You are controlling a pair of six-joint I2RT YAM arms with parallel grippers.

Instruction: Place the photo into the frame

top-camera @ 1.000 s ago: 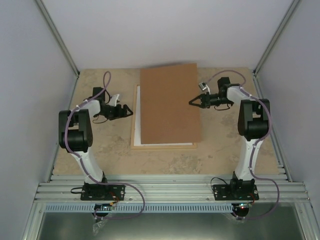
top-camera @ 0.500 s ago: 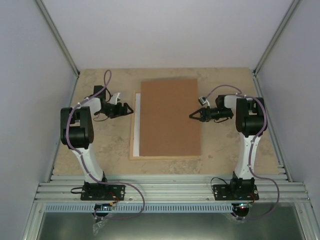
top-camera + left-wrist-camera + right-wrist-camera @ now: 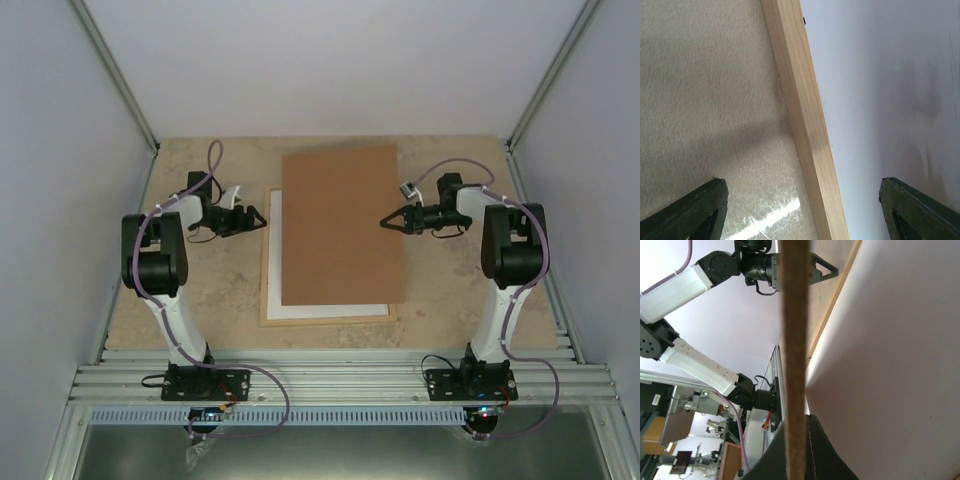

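We see the frame (image 3: 265, 280) lying flat on the beige surface (image 3: 220, 290), between the two arms. It is a large rectangle of thin light wooden slats. Inside it lies a white sheet (image 3: 275, 260), which shows as a strip along the left slat and a strip along the near slat.

A brown fibreboard backing panel (image 3: 340, 225) covers most of the frame's inside. It sits a little turned against the frame. Its far edge goes past the frame's far slat, and its right edge reaches over the right slat. We cannot tell where the photo is, because the panel hides what is under it.

The right claw (image 3: 384, 221) is closed on the right edge of the panel, about halfway along it. In the right wrist view we look along the thin brown edge of the panel (image 3: 794, 340), which stands pinched between the two dark fingers of this claw (image 3: 799, 422). In that view, the panel's right side seems raised off the frame.

The left claw (image 3: 260, 217) is spread wide and holds nothing. It is at the frame's left slat, toward the far corner. In the left wrist view, the slat (image 3: 807, 130) runs diagonally between the two fingertips of this claw (image 3: 801, 184). The surface (image 3: 705, 75) is on one side of the slat and the white sheet (image 3: 880, 100) is on the other. The fingers do not touch the wood.
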